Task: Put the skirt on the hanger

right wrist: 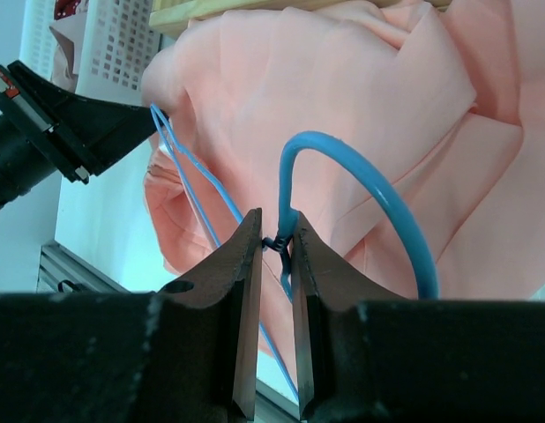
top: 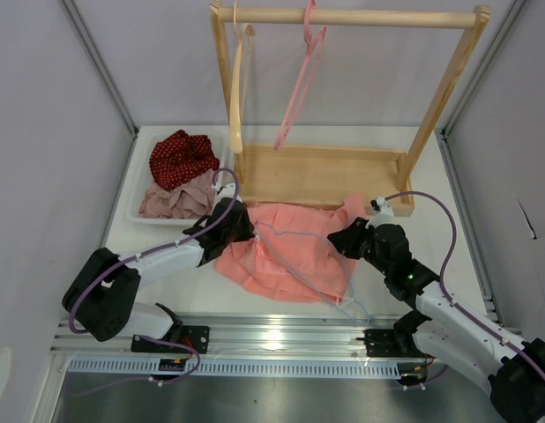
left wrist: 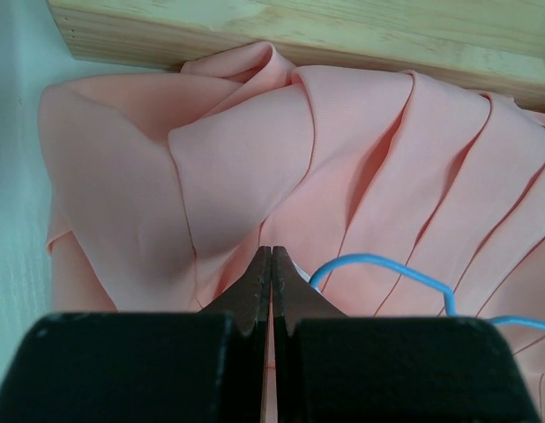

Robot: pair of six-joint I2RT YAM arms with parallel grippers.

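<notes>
Both grippers worked at the skirt [top: 290,256] on the white worktop [top: 197,295].
Nearest, the right gripper [right wrist: 274,233] pinched the pale blue hanger [right wrist: 325,139] at the neck below its hook. The left gripper [left wrist: 271,257] was pressed together at the skirt's left edge. The skirt lay crumpled, hanger wire across it, its far edge touching the wooden rack [top: 325,176]. A pink hanger [top: 299,88] hung on the rail beyond.
</notes>
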